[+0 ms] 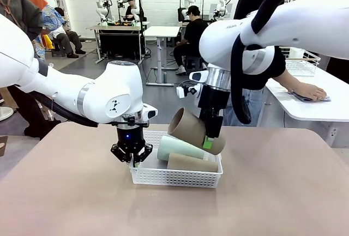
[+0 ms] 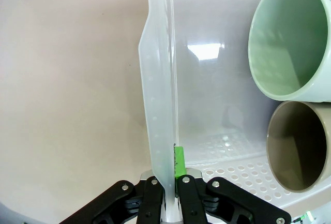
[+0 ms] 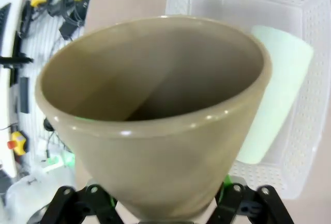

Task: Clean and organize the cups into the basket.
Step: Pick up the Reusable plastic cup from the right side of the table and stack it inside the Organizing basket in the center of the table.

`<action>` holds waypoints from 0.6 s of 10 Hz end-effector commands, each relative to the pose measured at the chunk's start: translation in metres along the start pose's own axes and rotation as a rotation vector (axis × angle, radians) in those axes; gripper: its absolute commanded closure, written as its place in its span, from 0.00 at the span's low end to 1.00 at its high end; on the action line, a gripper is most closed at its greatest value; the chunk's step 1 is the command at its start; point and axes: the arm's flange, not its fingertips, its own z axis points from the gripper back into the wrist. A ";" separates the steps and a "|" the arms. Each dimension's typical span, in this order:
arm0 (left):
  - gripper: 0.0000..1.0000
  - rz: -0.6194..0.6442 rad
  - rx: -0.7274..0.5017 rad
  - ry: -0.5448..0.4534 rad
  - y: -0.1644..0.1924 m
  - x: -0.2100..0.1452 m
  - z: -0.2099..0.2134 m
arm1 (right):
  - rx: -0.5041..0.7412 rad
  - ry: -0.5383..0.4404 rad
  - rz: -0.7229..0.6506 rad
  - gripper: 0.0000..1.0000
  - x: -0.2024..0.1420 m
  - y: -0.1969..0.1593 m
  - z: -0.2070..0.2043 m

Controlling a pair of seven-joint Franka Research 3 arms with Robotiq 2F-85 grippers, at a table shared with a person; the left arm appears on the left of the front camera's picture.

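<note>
Smooth beige worktop in a busy lab room. The white perforated basket sits mid-worktop, its left end wall pinched by the fully closed left tool. Inside lie 2 matte tapered tumblers, the mint cup and the tan cup, lengthwise with their mouths facing left. The right tool clasps the held tan cup just above, tilted with its mouth up-left.

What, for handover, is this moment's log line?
left gripper: jaws shut on basket wall; right gripper: jaws hold tan cup over basket
</note>
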 end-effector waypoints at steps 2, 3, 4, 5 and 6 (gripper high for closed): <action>1.00 0.003 -0.002 0.000 0.001 -0.001 0.000 | 0.015 0.076 -0.030 0.19 0.002 -0.023 -0.013; 1.00 0.003 -0.002 0.000 0.001 -0.001 0.000 | 0.017 0.071 -0.014 0.19 0.000 -0.029 -0.019; 1.00 0.003 -0.002 0.000 0.001 -0.001 0.000 | 0.020 0.061 0.006 0.19 -0.001 -0.033 -0.024; 1.00 0.003 -0.002 0.000 0.001 -0.001 0.000 | 0.021 0.039 0.025 0.19 -0.003 -0.036 -0.028; 1.00 0.003 -0.002 0.000 0.001 -0.001 0.000 | 0.022 0.021 0.046 0.19 -0.005 -0.040 -0.031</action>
